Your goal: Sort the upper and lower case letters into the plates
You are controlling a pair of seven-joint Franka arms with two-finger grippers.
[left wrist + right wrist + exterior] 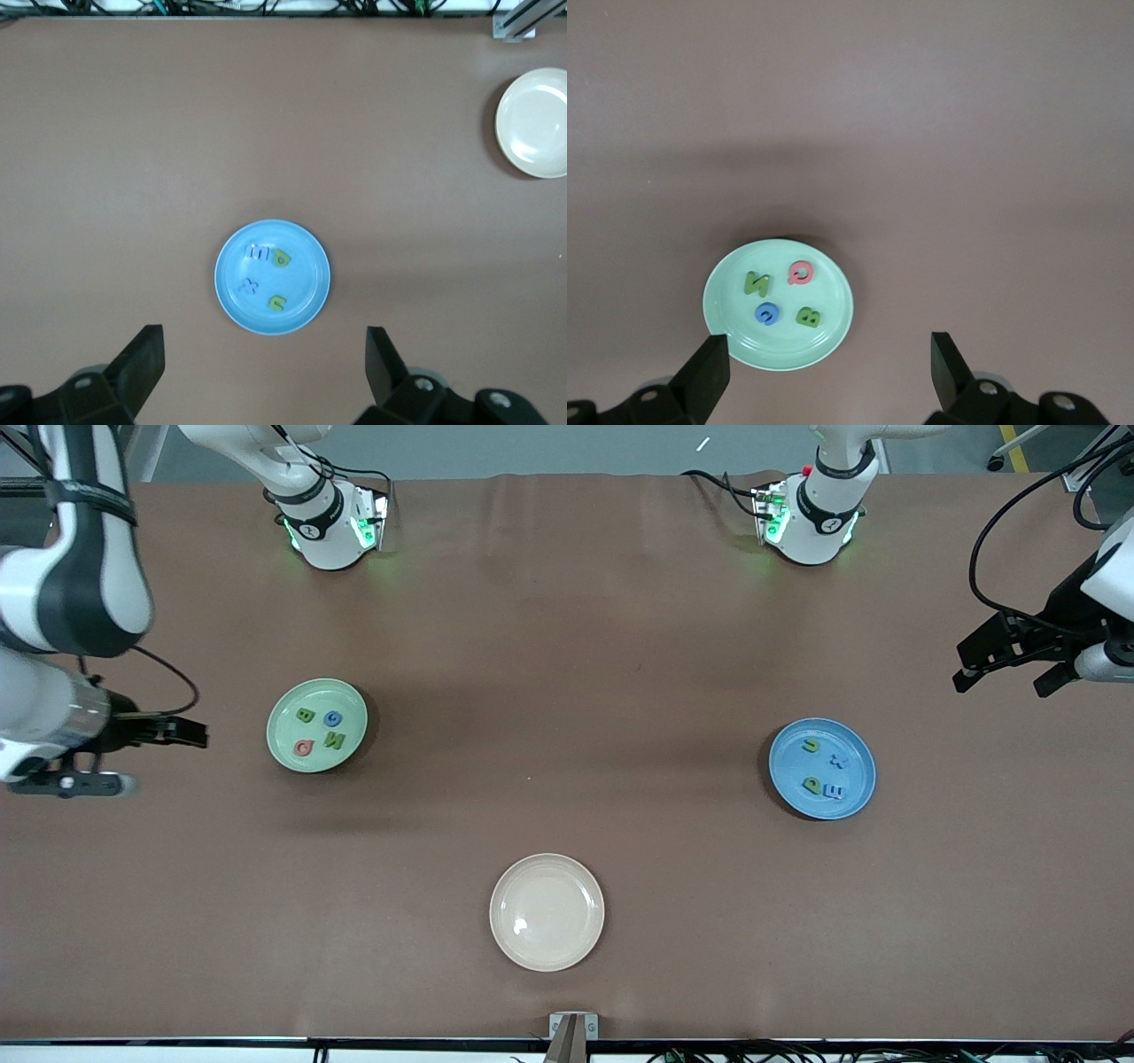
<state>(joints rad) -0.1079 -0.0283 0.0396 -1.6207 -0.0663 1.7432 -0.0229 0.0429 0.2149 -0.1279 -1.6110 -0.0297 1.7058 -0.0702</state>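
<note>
The worktop (567, 646) carries the cream plate (547, 911) as landmark. Farther from the camera than it, the green plate (317, 724) and blue plate (822, 769) hold 4 letters (320, 729) each. The sorting looks finished, so the left hand (1010, 664) and right hand (173, 732) should wait, both open and empty.

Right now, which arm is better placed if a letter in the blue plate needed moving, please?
The left: its gripper, jaws open, hangs by the blue plate; the right gripper is moving beside the mint green plate.
</note>
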